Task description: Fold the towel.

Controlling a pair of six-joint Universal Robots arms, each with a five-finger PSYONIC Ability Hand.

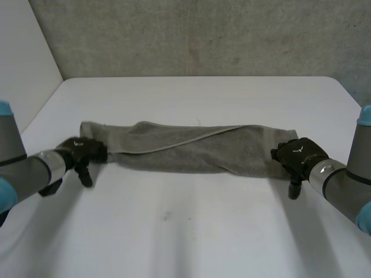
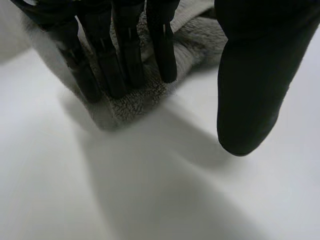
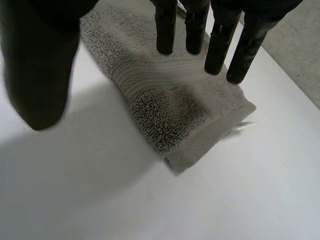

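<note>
Towel (image 1: 197, 152) of grey terry lies across the middle of the white table (image 1: 191, 231), doubled lengthwise into a long, narrow strip that runs from one hand to the other. Its upper layer does not sit square on the lower: a pale hemmed edge slants across the top surface from the left end towards the far right, and the far side bulges in a soft hump left of centre. The near long side is rounded, like a fold.

The left hand (image 1: 81, 152) sits at the strip's left end. In the left wrist view its fingers (image 2: 125, 55) reach out straight, side by side, with their tips on the looped pile of the towel (image 2: 135, 102) right at its edge. The thumb (image 2: 255, 75) stands well apart over bare table, so the hand is spread and clasps nothing.

The right hand (image 1: 298, 155) is at the right end. In the right wrist view its fingers (image 3: 217, 50) are straight over the towel (image 3: 165, 105) and the thumb (image 3: 40, 65) hangs apart above the table beside the near fold, so this hand too is spread with nothing pinched. Whether those fingertips touch the pile or hover just over it I cannot tell. The end of the strip shows a flat woven band, and a small white tag (image 3: 245, 125) pokes out at its corner.
</note>
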